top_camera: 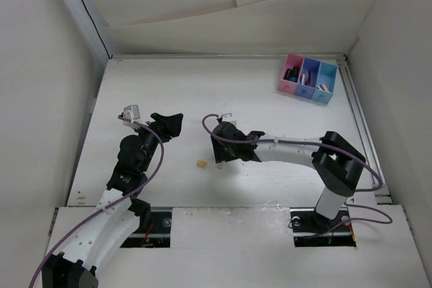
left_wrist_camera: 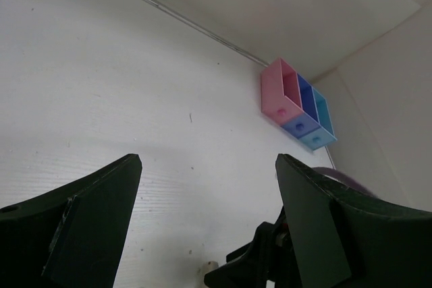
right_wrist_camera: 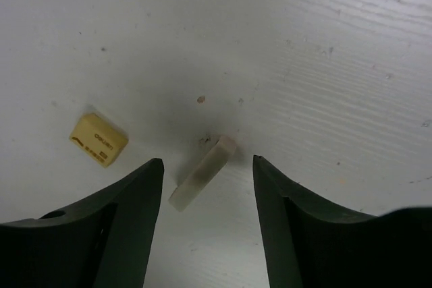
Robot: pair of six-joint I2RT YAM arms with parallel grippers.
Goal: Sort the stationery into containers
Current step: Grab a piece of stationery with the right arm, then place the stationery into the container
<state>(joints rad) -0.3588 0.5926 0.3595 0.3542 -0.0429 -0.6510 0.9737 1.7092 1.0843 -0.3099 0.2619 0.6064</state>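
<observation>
Whitish flat eraser [right_wrist_camera: 202,172], grey-smudged edge, lying loose inside open, empty right hand [right_wrist_camera: 208,162]

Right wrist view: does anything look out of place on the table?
Yes. Two erasers lie loose on the table, far from the bins: a smudged white eraser, askew between the open right gripper fingers and untouched, and a yellow eraser beside it.

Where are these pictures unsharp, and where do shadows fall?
Right wrist view: the dark claw fingers are blurred, a soft grey shadow lies beside the flat whitish eraser block. Left wrist view: near fingers soft, the joined pink-and-blue plastic bins clearer. Top view: even light.
</observation>
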